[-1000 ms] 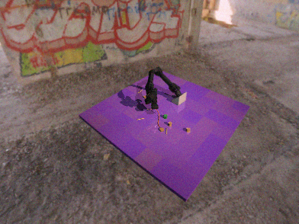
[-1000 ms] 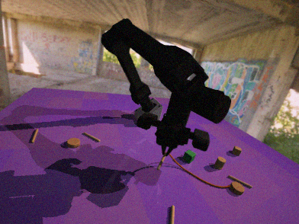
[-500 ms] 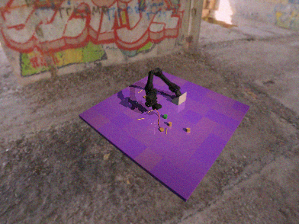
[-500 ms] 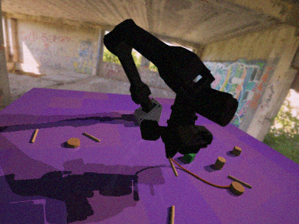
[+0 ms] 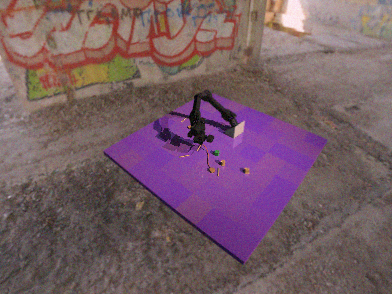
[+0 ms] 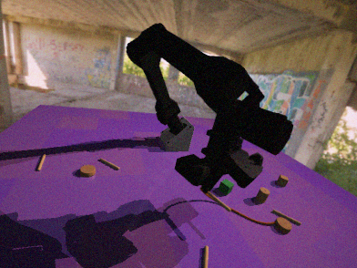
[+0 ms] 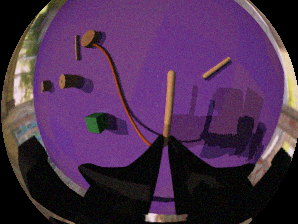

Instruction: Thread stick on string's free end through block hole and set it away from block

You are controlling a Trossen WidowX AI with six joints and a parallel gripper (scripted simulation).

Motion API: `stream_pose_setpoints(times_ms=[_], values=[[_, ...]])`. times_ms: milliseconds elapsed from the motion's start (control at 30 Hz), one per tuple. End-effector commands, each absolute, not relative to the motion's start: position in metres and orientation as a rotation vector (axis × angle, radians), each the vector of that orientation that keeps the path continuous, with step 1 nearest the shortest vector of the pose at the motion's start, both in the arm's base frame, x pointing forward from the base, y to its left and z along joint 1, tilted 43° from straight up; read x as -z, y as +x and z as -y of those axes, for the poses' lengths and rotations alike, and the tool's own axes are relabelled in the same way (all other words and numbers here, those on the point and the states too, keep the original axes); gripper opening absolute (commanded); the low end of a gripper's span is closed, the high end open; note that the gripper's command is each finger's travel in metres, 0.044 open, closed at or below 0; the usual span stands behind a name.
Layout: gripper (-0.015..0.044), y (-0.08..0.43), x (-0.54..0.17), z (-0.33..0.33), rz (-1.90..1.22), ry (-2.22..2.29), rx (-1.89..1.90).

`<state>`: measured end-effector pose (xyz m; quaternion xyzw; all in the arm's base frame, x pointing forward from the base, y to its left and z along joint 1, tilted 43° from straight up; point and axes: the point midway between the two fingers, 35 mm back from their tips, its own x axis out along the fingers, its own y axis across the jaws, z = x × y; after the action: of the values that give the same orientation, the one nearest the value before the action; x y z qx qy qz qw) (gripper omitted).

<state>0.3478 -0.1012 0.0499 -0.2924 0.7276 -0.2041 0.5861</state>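
Observation:
My gripper (image 5: 200,145) (image 6: 206,190) (image 7: 165,138) is shut on the thin wooden stick (image 5: 199,148) (image 6: 219,201) (image 7: 169,100). The stick is above the table, tilted, with its free end pointing away from the fingers. The orange string (image 5: 207,159) (image 6: 252,220) (image 7: 118,85) runs from near the fingers to the round wooden button (image 5: 211,170) (image 6: 282,225) (image 7: 90,38). A green block (image 5: 216,152) (image 6: 226,187) (image 7: 95,122) stands on the table near the gripper. No hole shows in it. I cannot make out the holed wooden block for sure.
A wooden cylinder (image 6: 261,195) (image 7: 70,81) and a smaller one (image 6: 282,180) (image 7: 46,86) stand beyond the green block. Loose sticks lie by the button (image 6: 286,217) (image 7: 77,47) and at the front (image 6: 206,257) (image 7: 216,68). A wooden disc (image 6: 87,170) lies between two more sticks.

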Motion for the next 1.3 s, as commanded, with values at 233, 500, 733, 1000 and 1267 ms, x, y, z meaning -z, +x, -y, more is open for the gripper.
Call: stream_pose_setpoints(times_ms=[233,500,733,1000,1267], values=[[0.0,0.358,-0.048,0.1,-1.8,-0.951,0.157],[0.0,0.364,-0.046,0.099,-1.852,-1.15,-0.1],[0.0,0.37,-0.043,0.098,-1.877,-1.319,-0.336],[0.0,0.376,-0.041,0.096,-1.88,-1.506,-0.617],[0.0,0.382,-0.038,0.095,-1.852,-1.683,-0.912]])
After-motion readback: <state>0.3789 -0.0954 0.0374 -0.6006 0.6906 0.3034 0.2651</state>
